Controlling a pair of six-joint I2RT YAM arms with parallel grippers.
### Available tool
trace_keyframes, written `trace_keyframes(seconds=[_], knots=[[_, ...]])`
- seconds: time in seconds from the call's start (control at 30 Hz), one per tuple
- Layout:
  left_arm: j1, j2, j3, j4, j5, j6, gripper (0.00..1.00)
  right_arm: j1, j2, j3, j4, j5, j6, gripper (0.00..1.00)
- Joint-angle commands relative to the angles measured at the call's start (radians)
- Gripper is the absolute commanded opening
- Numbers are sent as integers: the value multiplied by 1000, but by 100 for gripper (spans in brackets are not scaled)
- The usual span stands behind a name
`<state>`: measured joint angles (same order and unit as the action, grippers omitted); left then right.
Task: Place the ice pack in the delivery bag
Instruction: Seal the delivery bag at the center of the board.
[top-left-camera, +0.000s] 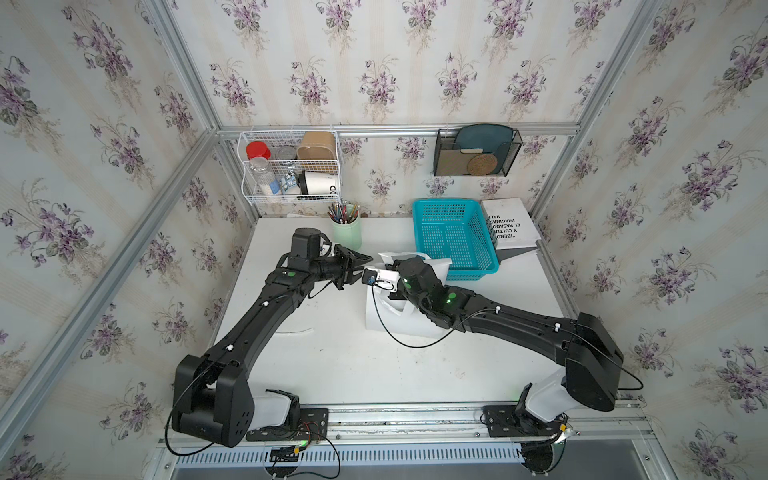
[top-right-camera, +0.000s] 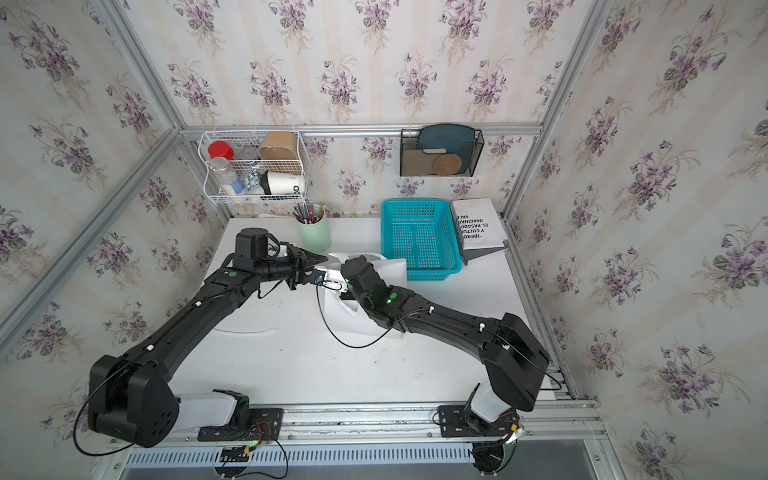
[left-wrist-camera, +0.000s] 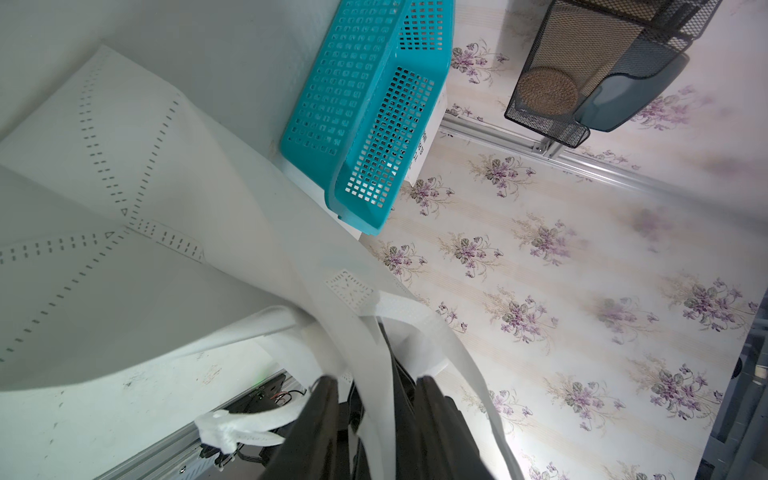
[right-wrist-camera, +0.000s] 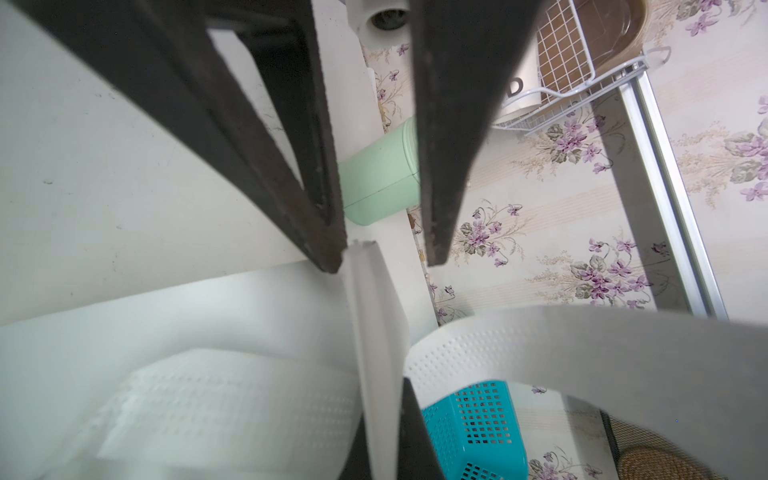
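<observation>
The white delivery bag (top-left-camera: 384, 322) (top-right-camera: 353, 322) stands mid-table, its top covered by my right wrist. A flat white strap (right-wrist-camera: 374, 311) of the bag is pinched in my right gripper (right-wrist-camera: 382, 395), which is shut on it; in both top views this gripper is hidden under its own wrist. My left gripper (top-left-camera: 363, 269) (top-right-camera: 318, 269) (left-wrist-camera: 376, 386) meets it from the left. Its fingers (left-wrist-camera: 328, 399) stand apart on either side of the same strap (left-wrist-camera: 374, 415), open. The bag's stitched side (left-wrist-camera: 124, 166) fills the left part of the left wrist view. The ice pack is out of view.
A turquoise perforated basket (top-left-camera: 455, 239) sits just behind the bag, with a white book (top-left-camera: 509, 222) to its right. A green pencil cup (top-left-camera: 347, 230) stands close behind my left gripper. A wire rack (top-left-camera: 291, 166) and a black mesh holder (top-left-camera: 476, 151) hang on the back wall.
</observation>
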<state>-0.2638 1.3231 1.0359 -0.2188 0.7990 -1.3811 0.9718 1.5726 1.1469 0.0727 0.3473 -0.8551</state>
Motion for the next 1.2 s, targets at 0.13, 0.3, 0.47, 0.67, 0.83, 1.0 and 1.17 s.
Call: trace_keyframes(seconds=[0.13, 0.3, 0.47, 0.67, 0.83, 1.0, 1.17], knots=[[8, -59, -12, -47, -38, -23, 37, -15, -19, 6, -41, -123, 68, 0], [8, -65, -45, 8, -23, -67, 37, -16, -19, 6, -49, -115, 64, 0], [5, -50, -37, 50, 3, -90, 36, -16, -8, 20, -53, -110, 61, 0], [-7, -41, -44, 113, -1, -133, 39, -16, -8, 27, -58, -105, 54, 0], [-25, -27, -29, 108, 15, -131, 37, -16, -8, 30, -62, -103, 56, 0], [-32, -26, -49, 131, 14, -114, 17, -16, -8, 33, -69, -112, 61, 0], [-32, -2, -60, 138, 29, 50, 0, -16, -14, 71, -148, -163, 83, 25]])
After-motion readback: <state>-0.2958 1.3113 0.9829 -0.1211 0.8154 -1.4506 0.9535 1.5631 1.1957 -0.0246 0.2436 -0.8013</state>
